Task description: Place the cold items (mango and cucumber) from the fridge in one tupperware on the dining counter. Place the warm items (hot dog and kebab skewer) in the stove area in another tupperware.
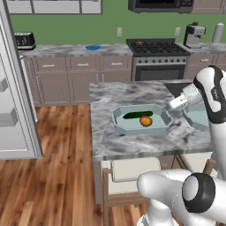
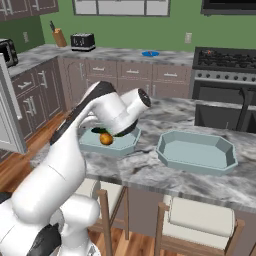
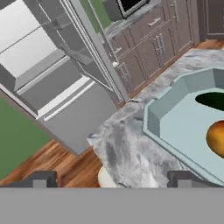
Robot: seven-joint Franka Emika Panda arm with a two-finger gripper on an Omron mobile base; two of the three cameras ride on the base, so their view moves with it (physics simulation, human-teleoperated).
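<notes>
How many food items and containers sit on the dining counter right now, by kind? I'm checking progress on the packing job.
Tupperwares: 2, one holding food and one with nothing in it
Mango: 1, in the first tupperware
Cucumber: 1, in the same tupperware, behind the mango
Total: 4 things on the dining counter

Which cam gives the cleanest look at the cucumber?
Left base view: the cucumber lies fully visible in the tupperware, behind the mango. In the right base view the arm hides most of it; the hand view catches only one dark end at the frame edge.
</notes>
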